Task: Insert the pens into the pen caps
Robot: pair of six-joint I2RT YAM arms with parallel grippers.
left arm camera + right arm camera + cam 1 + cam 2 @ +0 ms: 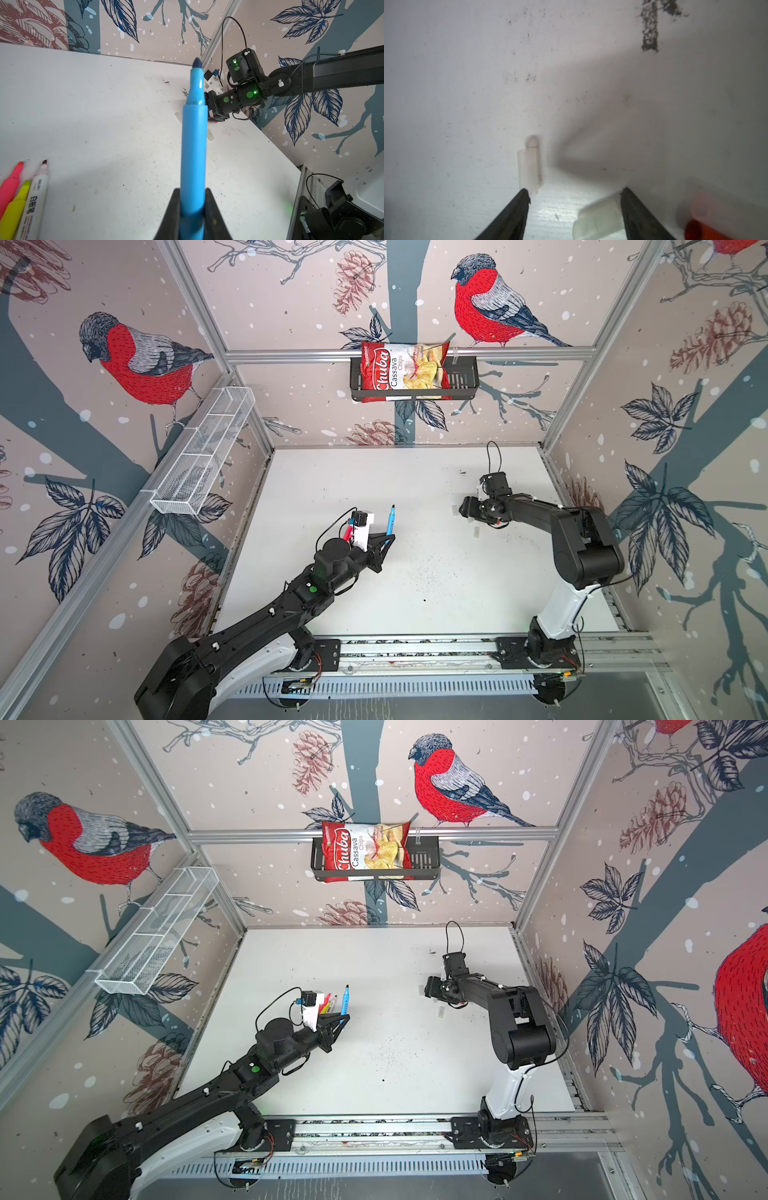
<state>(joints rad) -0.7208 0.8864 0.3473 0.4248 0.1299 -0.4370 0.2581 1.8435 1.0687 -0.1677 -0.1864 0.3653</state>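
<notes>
Left gripper [192, 190] clamped on tail of blue pen [194, 145]; bare nib points across fingers' direction, toward far side of table. Right gripper [574, 190] low over table [467, 83], fingers apart, nothing held. Whitish cap [598, 218] lies between fingers, against one finger, long axis roughly across gap. Second whitish cap [529, 166] just past other fingertip, axis along fingers. Red cap [702, 226] outside gap. Right arm nearer caps; pen well apart from them. Judgement: gripping cap across its width needs wrist turn. Bare table between grippers; spare pens [18, 205] beside left fingers.

Bright even light, soft shadows, blurred right-wrist foreground.
</notes>
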